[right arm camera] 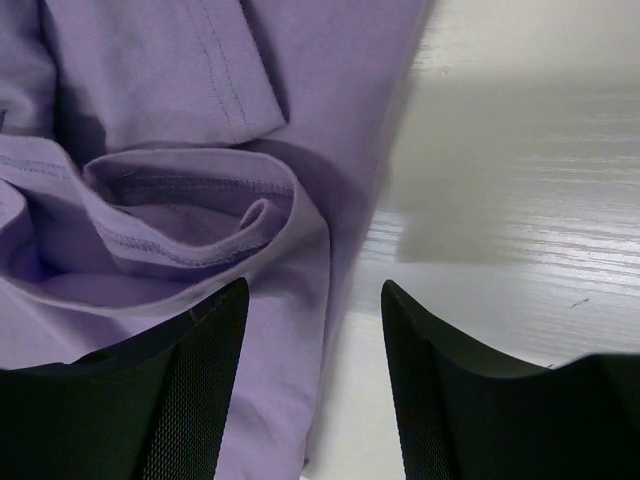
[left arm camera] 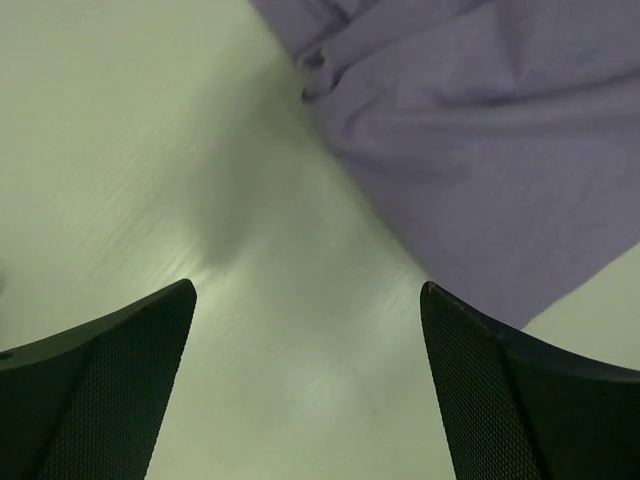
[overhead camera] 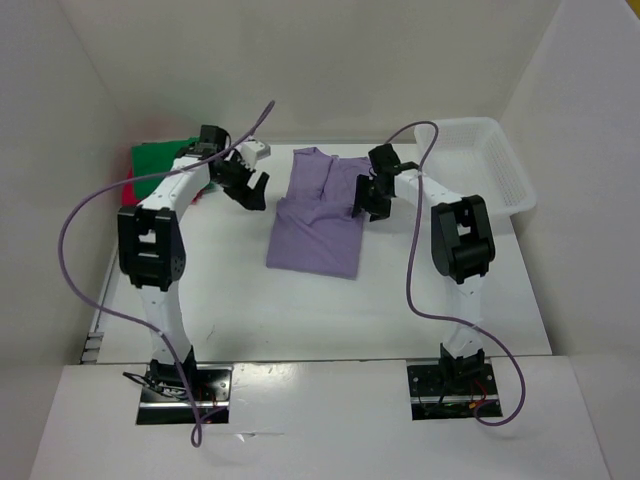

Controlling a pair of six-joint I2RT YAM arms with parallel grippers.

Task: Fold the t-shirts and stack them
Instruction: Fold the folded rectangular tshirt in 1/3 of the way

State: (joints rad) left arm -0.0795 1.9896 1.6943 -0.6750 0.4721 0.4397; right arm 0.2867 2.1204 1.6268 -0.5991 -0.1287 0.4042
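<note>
The white, faintly grained surface (overhead camera: 230,290) carries everything. At its middle lies the pale lavender purple cloth t-shirt (overhead camera: 315,225), partly folded into a long shape with its neck end toward the far wall. It sits between the two arms.

At the far right corner stands a white plastic basket (overhead camera: 510,175) with slotted walls. At the far left corner the green cloth t-shirt (overhead camera: 155,160) lies on top of the bright red one (overhead camera: 127,190), of which only an edge shows. The overhead view alone shows these three.

The left claw (overhead camera: 252,195) hangs just left of the lavender shirt. Its wrist view shows the black mesh-textured fingers (left arm camera: 120,380) wide apart over bare surface, with smooth purple cloth at the upper right.

The right claw (overhead camera: 365,205) hovers at the shirt's right edge. Only its wrist view shows the stitched hems and soft rolled folds of a tucked sleeve. Its jaws are apart and hold nothing, one finger (right arm camera: 190,390) over cloth and the other over the surface.
</note>
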